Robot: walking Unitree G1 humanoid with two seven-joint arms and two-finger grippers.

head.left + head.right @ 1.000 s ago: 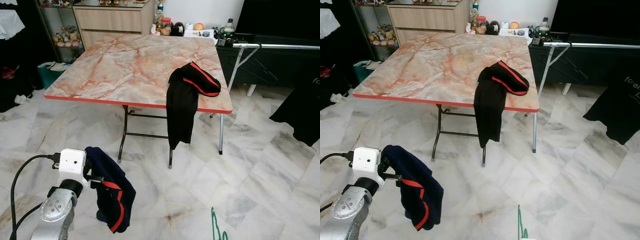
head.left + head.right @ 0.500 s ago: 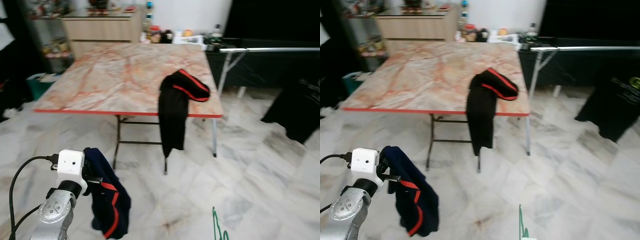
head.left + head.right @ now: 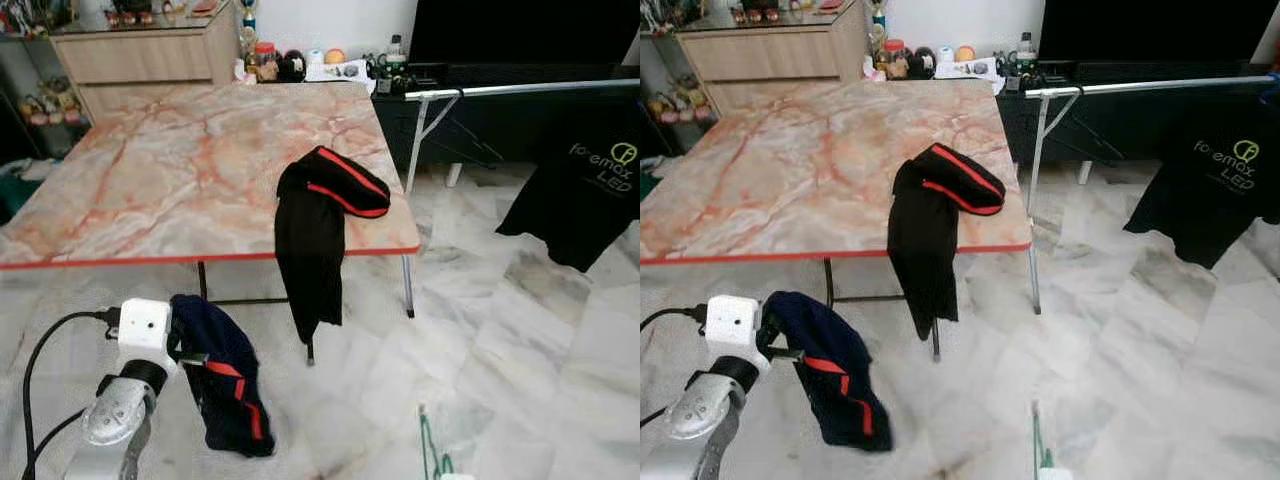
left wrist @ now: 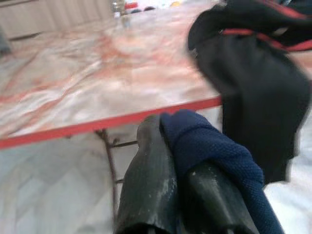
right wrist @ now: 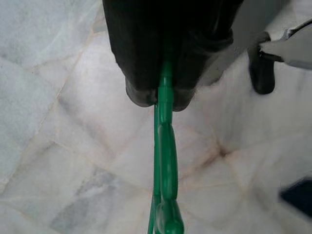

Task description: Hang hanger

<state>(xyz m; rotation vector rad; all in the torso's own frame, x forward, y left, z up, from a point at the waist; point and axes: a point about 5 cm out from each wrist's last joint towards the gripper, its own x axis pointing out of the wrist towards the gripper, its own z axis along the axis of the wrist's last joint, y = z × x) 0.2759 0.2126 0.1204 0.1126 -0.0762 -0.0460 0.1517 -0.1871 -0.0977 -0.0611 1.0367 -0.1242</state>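
My right gripper is shut on a green hanger, held low over the marble floor; the hanger's tip pokes up at the bottom edge of the eye view. At lower left, my left gripper is shut on a navy garment with red stripes, which hangs down from it. In the left wrist view the navy cloth is wedged between the black fingers. A metal drying-rack rail runs across the upper right.
A marble-topped folding table stands ahead, with a black, red-striped garment draped over its front edge. A black T-shirt hangs from the rail at right. A cabinet and small items line the back wall. Open floor lies to the right.
The camera has swung to the right: table and draped garment shifted left, and the rail and black T-shirt came further into view. Both grippers keep their holds.
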